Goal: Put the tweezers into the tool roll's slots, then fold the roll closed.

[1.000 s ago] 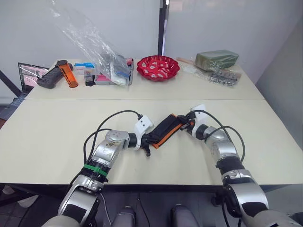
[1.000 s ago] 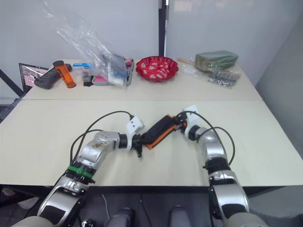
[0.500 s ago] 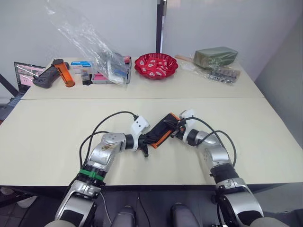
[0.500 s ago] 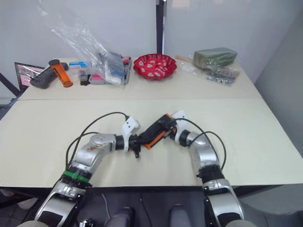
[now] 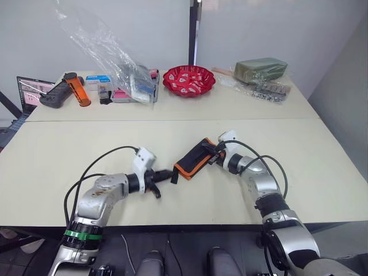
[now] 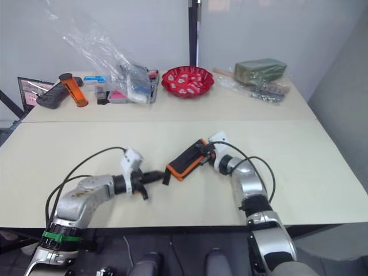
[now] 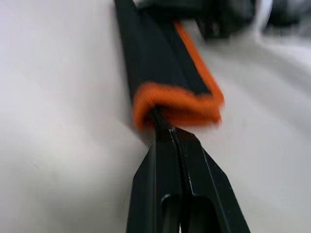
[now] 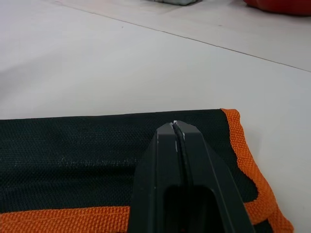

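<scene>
Now folded shut, tool roll [image 5: 194, 158] lying at mid tabletop [image 5: 69, 149], orange-edged end toward the near left. Left pincer [image 5: 171, 173] clenched just off that near end, possibly pinching the black cord [image 7: 158, 116]. Right pincer [image 5: 210, 156] clenched too, resting on the roll's far right end.

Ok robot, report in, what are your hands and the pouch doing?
Both grippers shut: left gripper just off the roll's near end, right gripper on its far end. Tool roll folded closed on the table. Nothing blocking.
</scene>
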`<state>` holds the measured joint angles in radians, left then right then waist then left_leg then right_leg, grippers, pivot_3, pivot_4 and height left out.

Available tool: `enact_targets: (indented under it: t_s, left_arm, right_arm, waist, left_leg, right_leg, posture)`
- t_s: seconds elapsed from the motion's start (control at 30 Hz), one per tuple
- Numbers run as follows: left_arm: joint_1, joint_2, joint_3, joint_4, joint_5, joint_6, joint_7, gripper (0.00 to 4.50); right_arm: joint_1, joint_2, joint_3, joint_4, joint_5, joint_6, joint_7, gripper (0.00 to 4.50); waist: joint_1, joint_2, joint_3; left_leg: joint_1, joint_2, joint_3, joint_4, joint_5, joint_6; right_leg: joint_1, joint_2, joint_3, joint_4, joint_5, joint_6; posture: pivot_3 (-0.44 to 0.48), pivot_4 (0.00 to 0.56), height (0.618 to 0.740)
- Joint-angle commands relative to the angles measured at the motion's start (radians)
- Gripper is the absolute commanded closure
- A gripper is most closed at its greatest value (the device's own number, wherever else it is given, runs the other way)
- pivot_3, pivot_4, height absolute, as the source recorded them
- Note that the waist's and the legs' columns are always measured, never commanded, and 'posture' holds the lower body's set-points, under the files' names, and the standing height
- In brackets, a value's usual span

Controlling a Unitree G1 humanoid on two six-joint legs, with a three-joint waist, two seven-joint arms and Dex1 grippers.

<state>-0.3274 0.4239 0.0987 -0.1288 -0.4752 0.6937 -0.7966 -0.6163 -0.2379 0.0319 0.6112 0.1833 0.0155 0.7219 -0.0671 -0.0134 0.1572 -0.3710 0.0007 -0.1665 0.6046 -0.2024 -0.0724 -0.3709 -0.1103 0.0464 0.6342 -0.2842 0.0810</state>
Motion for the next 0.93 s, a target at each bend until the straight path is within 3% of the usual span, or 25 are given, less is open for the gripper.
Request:
enact_targets:
  t_s: [0.03,0.07,0.13,0.17,0.33,0.53,0.57,0.7,0.93]
  left_arm:
    - [0.02,0.075,0.143,-0.1,-0.075,0.021,0.022,4.47]
    - [0.039,0.103,0.169,-0.116,-0.085,0.028,0.023,4.47]
    - [0.094,0.172,0.219,-0.14,-0.12,0.071,0.001,3.92]
    - [0.109,0.192,0.235,-0.14,-0.145,0.094,-0.006,3.69]
    - [0.301,0.362,0.286,-0.11,0.009,-0.075,-0.045,2.03]
    - [0.486,0.418,0.451,-0.048,0.061,-0.185,-0.048,0.04]
    - [0.53,0.419,0.491,-0.038,0.072,-0.209,-0.055,0.0]
    - [0.641,0.389,0.592,-0.025,0.075,-0.276,-0.059,0.0]
    - [0.721,0.314,0.648,0.009,0.065,-0.361,-0.059,0.0]
  right_arm:
    - [0.039,-0.032,-0.022,-0.169,0.09,0.094,0.096,4.5]
    - [0.041,-0.046,-0.037,-0.223,0.123,0.14,0.108,4.5]
    - [0.042,-0.096,-0.052,-0.321,0.172,0.227,0.148,4.24]
    - [0.042,-0.114,-0.052,-0.345,0.177,0.247,0.158,3.93]
    - [0.068,-0.253,-0.07,-0.388,0.165,0.236,0.244,2.27]
    - [0.166,-0.403,-0.126,-0.389,0.179,0.222,0.342,0.21]
    - [0.192,-0.427,-0.143,-0.377,0.177,0.211,0.355,0.03]
    - [0.233,-0.482,-0.186,-0.304,0.169,0.166,0.374,0.03]
    - [0.217,-0.501,-0.189,-0.135,0.113,0.034,0.368,0.03]
  waist:
    - [-0.005,0.001,0.002]
    - [-0.006,0.002,0.003]
    - [-0.007,0.005,0.005]
    - [-0.004,0.005,0.006]
    - [0.001,0.002,0.012]
    - [0.018,0.001,0.015]
    - [0.02,0.001,0.015]
    - [0.022,0.001,0.016]
    - [0.022,0.0,0.016]
  left_leg:
    - [-0.001,0.0,0.0,0.0,0.0,0.0]
    - [-0.002,0.0,0.001,0.0,0.0,0.0]
    - [-0.004,0.0,0.002,-0.001,0.0,0.0]
    - [-0.007,0.0,0.002,-0.001,0.0,0.0]
    - [-0.015,0.0,0.003,0.001,0.0,0.0]
    - [-0.015,0.0,0.004,0.001,0.0,0.0]
    - [-0.015,0.0,0.004,0.001,0.0,0.0]
    - [-0.015,0.0,0.005,0.001,0.0,0.0]
    - [-0.014,0.0,0.006,0.002,0.0,0.0]
  right_leg:
    - [-0.001,0.0,0.0,-0.001,0.0,0.0]
    - [-0.002,0.0,0.001,-0.001,0.001,-0.002]
    - [-0.005,0.0,0.002,-0.001,0.003,-0.005]
    - [-0.008,0.0,0.003,-0.001,0.004,-0.006]
    - [-0.018,0.0,0.003,0.006,0.003,-0.008]
    - [-0.018,0.0,0.003,0.006,0.001,-0.006]
    - [-0.018,0.0,0.003,0.006,0.001,-0.006]
    - [-0.019,-0.001,0.003,0.006,0.001,-0.007]
    - [-0.017,-0.001,0.004,0.006,-0.001,-0.005]
  posture:
    - [0.0,0.15,0.74]
    - [0.0,0.15,0.74]
    - [0.0,0.15,0.74]
    - [0.0,0.15,0.74]
    - [0.0,0.15,0.74]
    - [0.0,0.15,0.74]
    - [0.0,0.15,0.74]
    - [0.0,0.15,0.74]
    - [0.0,0.15,0.74]
